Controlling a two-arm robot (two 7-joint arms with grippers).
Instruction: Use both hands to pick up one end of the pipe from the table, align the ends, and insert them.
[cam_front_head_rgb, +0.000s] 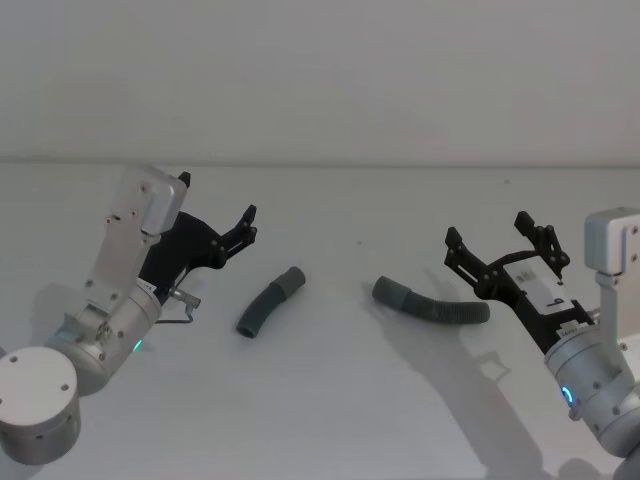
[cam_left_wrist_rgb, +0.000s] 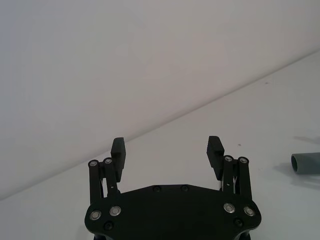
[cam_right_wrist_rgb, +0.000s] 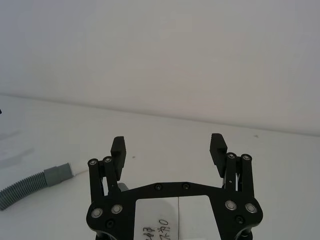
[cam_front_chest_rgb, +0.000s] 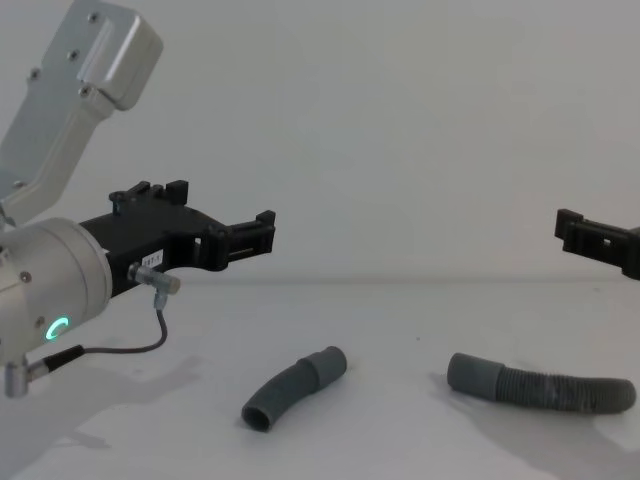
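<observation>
Two pieces of the pipe lie apart on the white table (cam_front_head_rgb: 330, 420). The short curved piece (cam_front_head_rgb: 269, 305) (cam_front_chest_rgb: 294, 388) is left of centre. The longer ribbed piece (cam_front_head_rgb: 431, 305) (cam_front_chest_rgb: 545, 385) is right of centre, and their cuffed ends face each other across a gap. My left gripper (cam_front_head_rgb: 249, 224) (cam_left_wrist_rgb: 166, 147) (cam_front_chest_rgb: 262, 232) hovers open above the table, left of the short piece. On the other side, my right gripper (cam_front_head_rgb: 495, 235) (cam_right_wrist_rgb: 167, 146) (cam_front_chest_rgb: 580, 232) hangs open over the far end of the long piece. A cuff (cam_left_wrist_rgb: 306, 163) shows in the left wrist view. The right wrist view shows a ribbed hose (cam_right_wrist_rgb: 25, 186) with a cuff.
A plain pale wall (cam_front_head_rgb: 320, 80) rises behind the table's back edge. A thin grey cable (cam_front_chest_rgb: 130, 345) loops under my left wrist. Bare table lies in front of and between the two hose pieces.
</observation>
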